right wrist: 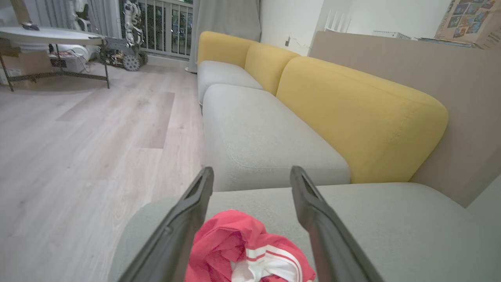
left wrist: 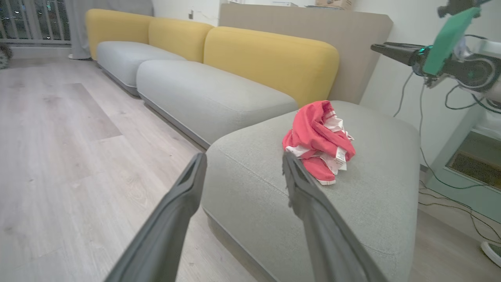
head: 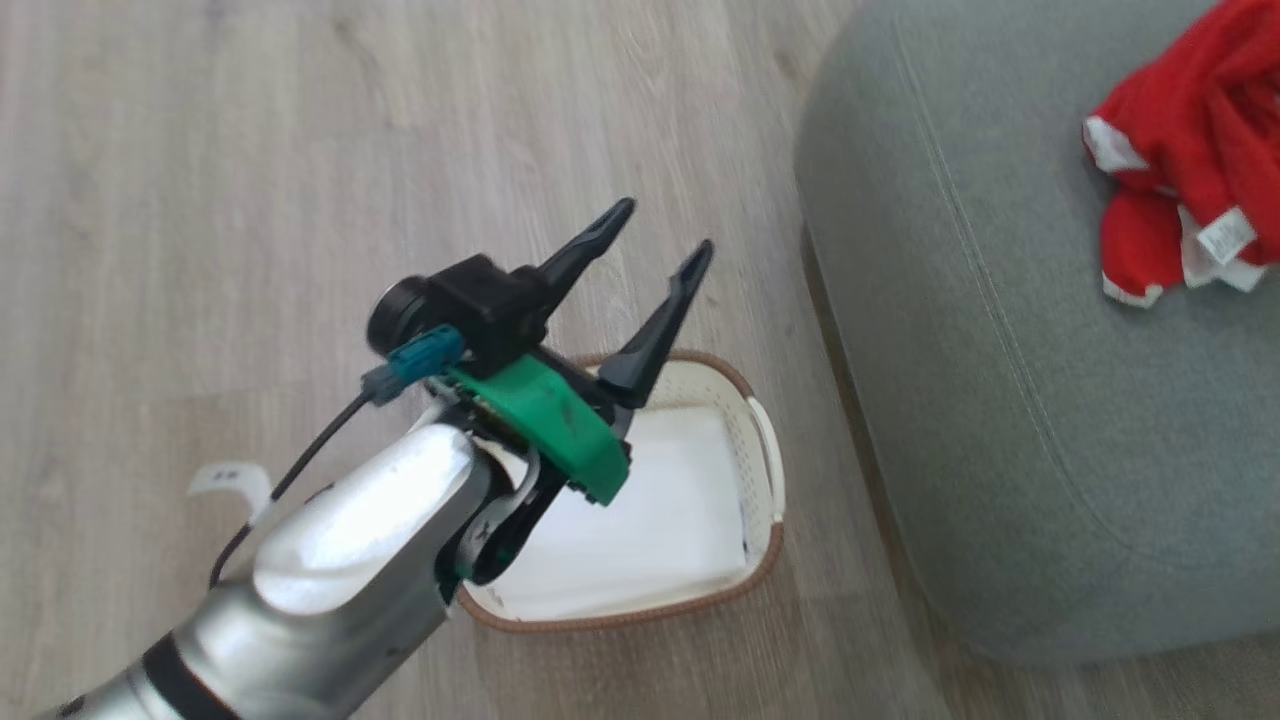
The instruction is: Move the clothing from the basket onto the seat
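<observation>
Wood-look floor [head: 250, 150] all around, pale planks, plus a long sofa with yellow back cushions [right wrist: 352, 117] running along the wall. So the clothing [head: 1195, 150] is sitting in a crumpled red heap, white trim showing and a little white label poking out. It's right on top of the seat [head: 1000, 380], up in the top-right corner of the head view. The seat's the big grey-green cushion with the stitched seam and rounded corners.

Down on the floor, near the seat's edge but not touching it, is the basket [head: 768, 470], cream with a brown rim and a white handle. What I can see of its inside is plain white, though the left arm covers part of it.

The left gripper [head: 665, 228] hangs above the basket with its fingers spread wide and nothing between them. The right gripper [right wrist: 252, 170] is up over the seat with the red heap below it. Its fingers are wide apart too and it isn't gripping anything. From the left wrist view it looks well clear of the fabric.
</observation>
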